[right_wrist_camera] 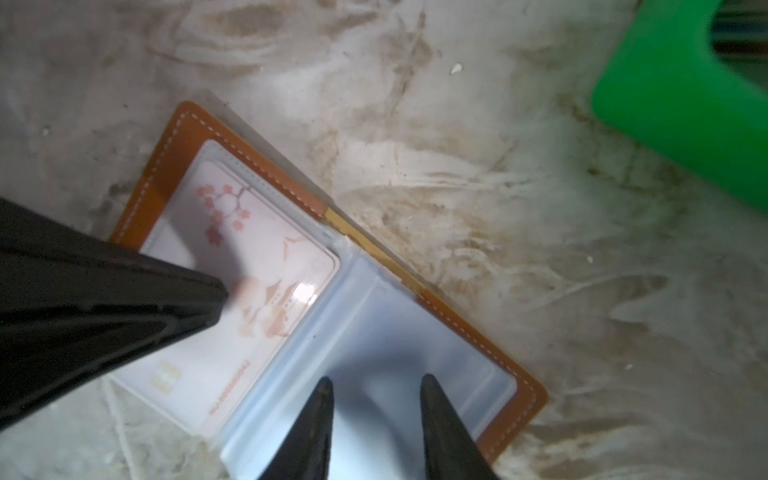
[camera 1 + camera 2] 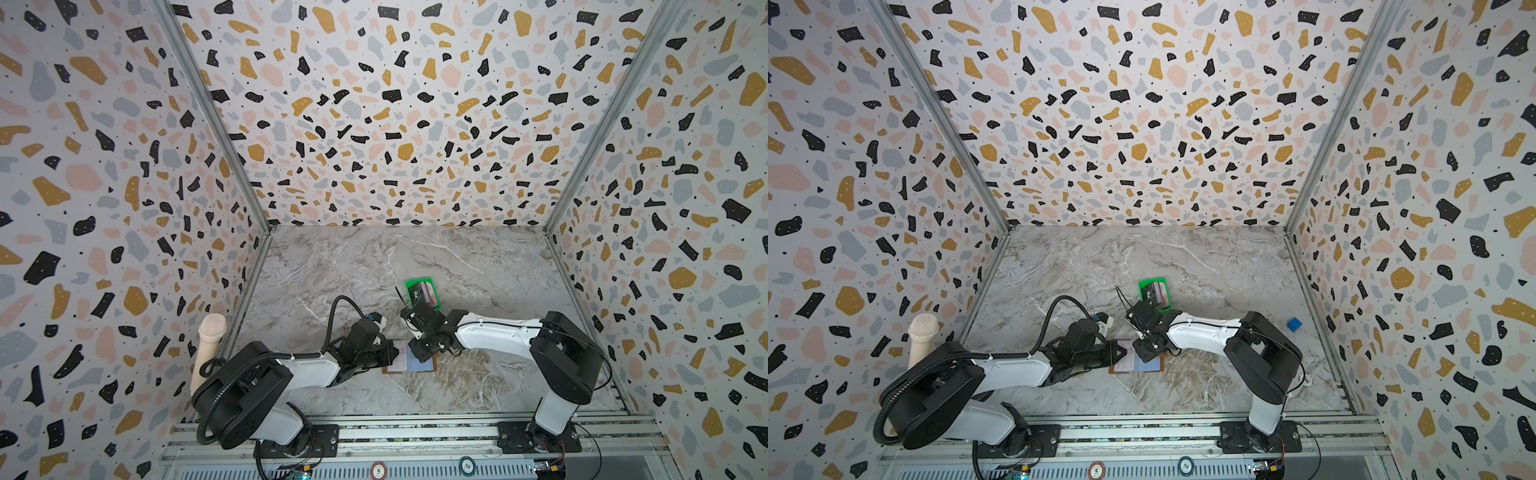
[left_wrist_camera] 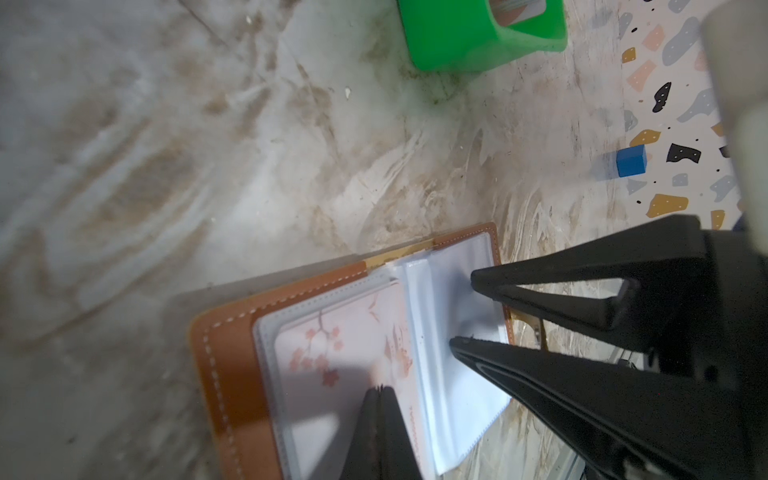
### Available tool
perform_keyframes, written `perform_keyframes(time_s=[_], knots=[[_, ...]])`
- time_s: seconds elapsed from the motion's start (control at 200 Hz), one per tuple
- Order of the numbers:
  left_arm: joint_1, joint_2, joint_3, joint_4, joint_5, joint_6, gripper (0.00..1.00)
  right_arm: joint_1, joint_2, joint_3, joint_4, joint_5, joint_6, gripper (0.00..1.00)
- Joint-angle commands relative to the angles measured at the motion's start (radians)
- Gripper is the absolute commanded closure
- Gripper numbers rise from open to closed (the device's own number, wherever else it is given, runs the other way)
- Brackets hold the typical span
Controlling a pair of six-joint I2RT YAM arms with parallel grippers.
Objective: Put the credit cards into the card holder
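Tan stitched leather card holder point(image 1: 166, 174) open flat on veiny marble table point(image 1: 498, 208), pink blossom card point(image 1: 266, 266) inside a glossy clear sleeve point(image 1: 212, 151), left gripper point(image 3: 380, 390) closed tight, tips resting on it, right gripper point(image 1: 376, 380) partway open, empty, other credit cards point(image 2: 424, 293) stacked in green tray point(image 3: 457, 37).

The left arm point(image 2: 307, 368) stretches low from its base toward the middle, forearm close to level. Its left claw point(image 3: 379, 392) is closed, the two fingers pressed flat together and the tips angled downward. The right arm point(image 2: 496, 332) rises from its base, then reaches inward from the opposite side with the wrist bent down. The right claw point(image 1: 376, 382) has its fingers parted, a clear gap between the tips. The two claws sit just beside each other — near, with no contact visible in either wrist view.
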Motion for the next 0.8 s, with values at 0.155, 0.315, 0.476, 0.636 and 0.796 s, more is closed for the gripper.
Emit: perform_keyframes(time_s=[0.155,0.315,0.476,0.636,0.796], knots=[[-0.008,0.023,-0.022,-0.111,-0.006,0.021,1.00,-0.039,-0.040,0.048,-0.069,-0.026,-0.032,0.58],[-0.008,0.025,-0.025,-0.108,-0.006,0.021,1.00,-0.039,-0.008,0.036,-0.070,-0.002,-0.037,0.58],[-0.008,0.029,-0.025,-0.104,-0.006,0.023,1.00,-0.025,0.018,0.016,-0.066,0.003,-0.043,0.59],[-0.008,0.033,-0.024,-0.103,-0.004,0.024,1.00,-0.020,0.048,-0.020,-0.071,-0.031,-0.039,0.64],[-0.008,0.034,-0.025,-0.100,-0.004,0.023,1.00,-0.020,0.036,-0.062,-0.055,-0.043,-0.020,0.76]])
